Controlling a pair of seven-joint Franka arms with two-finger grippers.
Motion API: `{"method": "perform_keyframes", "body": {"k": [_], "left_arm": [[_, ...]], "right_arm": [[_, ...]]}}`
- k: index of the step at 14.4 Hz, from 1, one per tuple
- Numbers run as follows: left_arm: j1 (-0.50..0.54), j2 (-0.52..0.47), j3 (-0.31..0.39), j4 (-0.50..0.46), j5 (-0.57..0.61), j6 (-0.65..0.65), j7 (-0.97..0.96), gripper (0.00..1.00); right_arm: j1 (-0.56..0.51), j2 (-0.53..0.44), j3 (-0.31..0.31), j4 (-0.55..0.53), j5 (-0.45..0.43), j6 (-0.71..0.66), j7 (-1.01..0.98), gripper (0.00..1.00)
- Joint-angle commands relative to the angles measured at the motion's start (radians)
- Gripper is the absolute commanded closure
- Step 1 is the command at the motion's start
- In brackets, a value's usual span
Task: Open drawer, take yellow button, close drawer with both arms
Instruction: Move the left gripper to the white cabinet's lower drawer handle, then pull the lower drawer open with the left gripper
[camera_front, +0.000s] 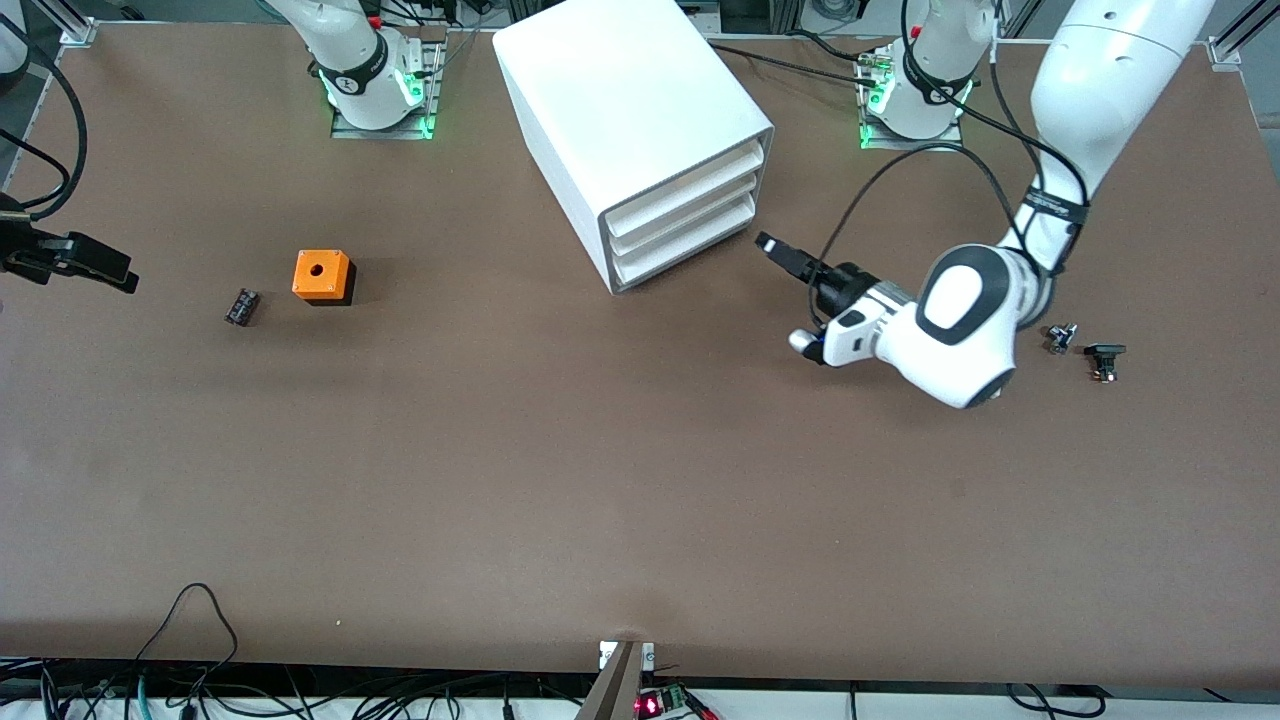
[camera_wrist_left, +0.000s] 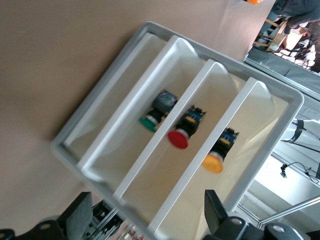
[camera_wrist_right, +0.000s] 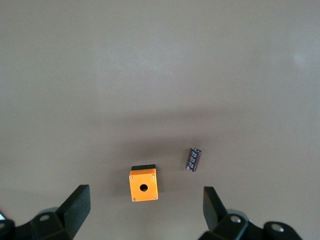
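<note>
The white box cabinet stands near the robots' bases with all three drawers shut. The uppermost drawer also shows in the left wrist view, and the button with its orange cap lies inside it. A red button and a green button lie in the two lower drawers. My left gripper is open and empty, just in front of the drawer fronts and apart from them; its fingers stand wide. My right gripper is open and empty over the table at the right arm's end.
An orange cube with a hole and a small black ribbed block lie toward the right arm's end; both show in the right wrist view, cube and block. Two small black parts lie near the left arm's elbow.
</note>
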Motion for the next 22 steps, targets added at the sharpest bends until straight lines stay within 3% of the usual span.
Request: {"method": "perform_keyframes", "body": {"k": [1, 6, 13, 14, 15, 16, 17, 18, 22], "left_arm": [[0.007, -0.116, -0.030, -0.141, -0.061, 0.075, 0.029, 0.01], [0.009, -0.178, -0.073, -0.254, -0.126, 0.091, 0.036, 0.01], [0.006, -0.186, -0.144, -0.328, -0.182, 0.226, 0.036, 0.02], [0.006, -0.183, -0.144, -0.328, -0.182, 0.229, 0.036, 0.13], [0.006, -0.184, -0.144, -0.328, -0.182, 0.229, 0.042, 0.37], [0.007, -0.190, -0.142, -0.328, -0.181, 0.232, 0.080, 0.71], [0.010, -0.190, -0.142, -0.328, -0.181, 0.232, 0.113, 0.94], [0.013, -0.183, -0.141, -0.328, -0.181, 0.232, 0.119, 1.00], [0.047, -0.170, -0.131, -0.310, -0.167, 0.230, 0.119, 1.00]], "right_arm": [[-0.002, -0.010, 0.001, -0.005, 0.009, -0.009, -0.005, 0.00], [-0.002, -0.010, 0.001, -0.005, 0.009, -0.009, -0.005, 0.00], [-0.004, -0.010, -0.001, -0.007, 0.009, -0.009, -0.003, 0.00], [-0.004, -0.010, -0.001, -0.007, 0.009, -0.009, -0.003, 0.00], [-0.004, -0.010, -0.001, -0.007, 0.009, -0.009, -0.003, 0.00], [-0.004, -0.010, -0.001, -0.007, 0.009, -0.009, 0.000, 0.00], [-0.004, -0.010, -0.001, -0.007, 0.009, -0.009, 0.001, 0.00], [-0.004, -0.010, -0.001, -0.007, 0.009, -0.009, 0.001, 0.00], [-0.002, -0.007, 0.001, -0.004, 0.010, -0.006, 0.010, 0.00]]}}
